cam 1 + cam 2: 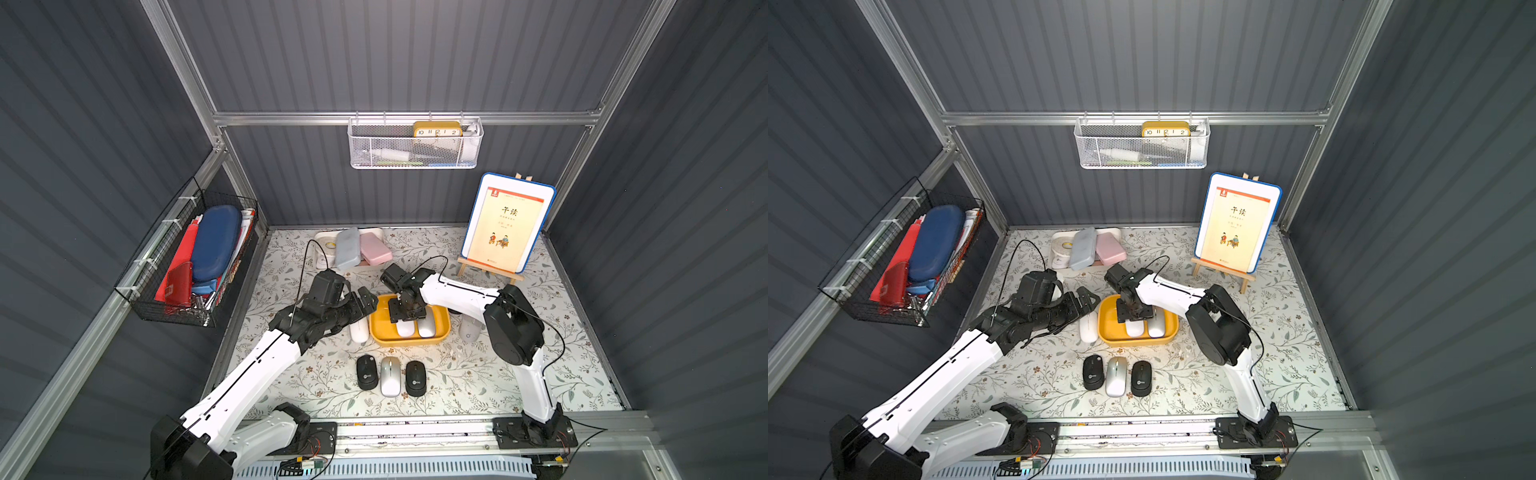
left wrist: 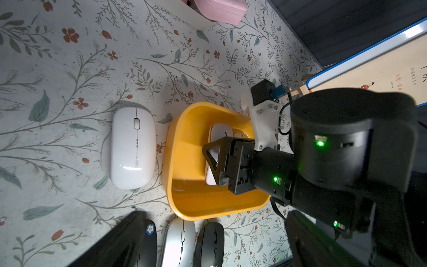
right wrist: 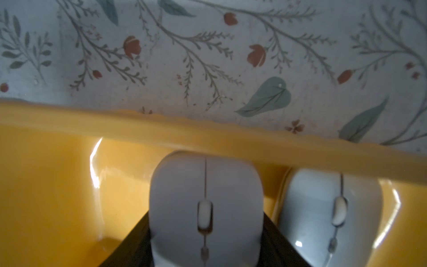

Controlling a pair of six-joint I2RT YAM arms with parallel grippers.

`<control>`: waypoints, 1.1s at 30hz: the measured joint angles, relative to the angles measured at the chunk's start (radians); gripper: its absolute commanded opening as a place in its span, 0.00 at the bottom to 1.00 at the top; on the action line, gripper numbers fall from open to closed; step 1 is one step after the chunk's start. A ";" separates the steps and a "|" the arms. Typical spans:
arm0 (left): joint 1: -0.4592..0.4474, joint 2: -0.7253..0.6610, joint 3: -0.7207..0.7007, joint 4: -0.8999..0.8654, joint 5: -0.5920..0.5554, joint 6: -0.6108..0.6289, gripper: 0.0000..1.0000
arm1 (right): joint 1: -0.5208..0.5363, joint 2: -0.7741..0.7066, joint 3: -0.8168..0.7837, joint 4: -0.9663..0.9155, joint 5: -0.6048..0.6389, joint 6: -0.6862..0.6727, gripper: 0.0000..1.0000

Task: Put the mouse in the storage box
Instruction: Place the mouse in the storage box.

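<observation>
The yellow storage box (image 1: 409, 341) sits mid-table in both top views (image 1: 1138, 341). My right gripper (image 3: 205, 254) reaches down into it, shut on a white mouse (image 3: 205, 208) whose nose is at the box's back wall. Its black fingers (image 3: 136, 245) press on the mouse's sides. A second pale mouse (image 3: 330, 208) lies in the box beside it. Another white mouse (image 2: 132, 145) rests on the table just left of the box. My left gripper (image 1: 365, 305) hovers open above that mouse, holding nothing.
Two black mice (image 1: 367, 372) (image 1: 415, 378) and a silver mouse (image 1: 390, 376) lie in a row in front of the box. A grey mouse (image 1: 469, 330) is right of it. At the back are a tray of cases (image 1: 353, 249) and a book on an easel (image 1: 505, 228).
</observation>
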 measured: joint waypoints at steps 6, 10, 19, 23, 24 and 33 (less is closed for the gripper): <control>0.000 -0.004 0.005 0.005 0.006 0.000 0.99 | -0.001 0.047 0.031 -0.013 0.003 0.015 0.67; 0.000 -0.034 0.005 0.013 0.006 0.000 0.99 | 0.000 0.056 0.052 -0.019 0.008 0.022 0.73; 0.000 -0.042 0.008 0.013 0.014 0.000 0.99 | 0.014 0.053 0.053 -0.026 0.033 0.026 0.76; 0.000 -0.042 0.007 0.015 0.022 0.000 0.99 | 0.040 0.008 0.053 -0.038 0.059 0.026 0.76; 0.000 -0.042 0.007 0.016 0.024 0.000 0.99 | 0.048 -0.015 0.053 -0.041 0.065 0.026 0.76; 0.000 0.024 0.007 0.080 0.111 0.019 0.97 | 0.074 -0.315 -0.043 -0.040 0.214 0.026 0.76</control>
